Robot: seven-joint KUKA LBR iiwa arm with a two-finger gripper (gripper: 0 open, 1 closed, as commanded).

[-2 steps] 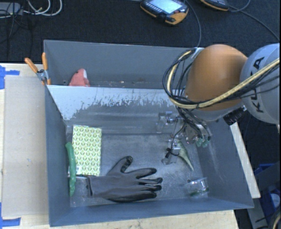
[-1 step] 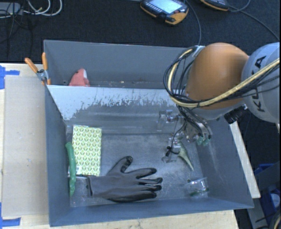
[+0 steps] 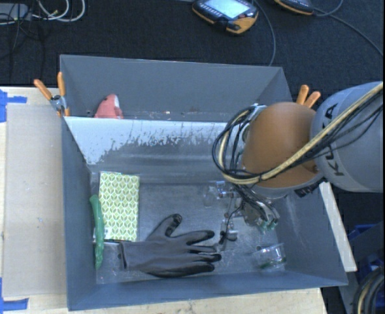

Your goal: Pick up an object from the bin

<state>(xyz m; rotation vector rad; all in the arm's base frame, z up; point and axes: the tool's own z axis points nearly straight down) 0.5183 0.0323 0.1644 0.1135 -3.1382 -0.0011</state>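
Your arm reached in from the right, gripper (image 3: pixel 227 233) pointed down at the fingertip end of the flat black work glove (image 3: pixel 166 255) in the grey metal bin (image 3: pixel 179 90); can't tell whether jaws were apart.

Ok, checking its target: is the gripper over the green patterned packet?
No, the gripper is at the finger end of the black glove, well right of the green patterned packet.

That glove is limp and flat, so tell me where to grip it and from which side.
Probably pinch the black glove across its thumb, which sticks out clear of the palm, narrow enough to close on. Come straight down from above: it lies flat on the bin floor, offering no side edge.
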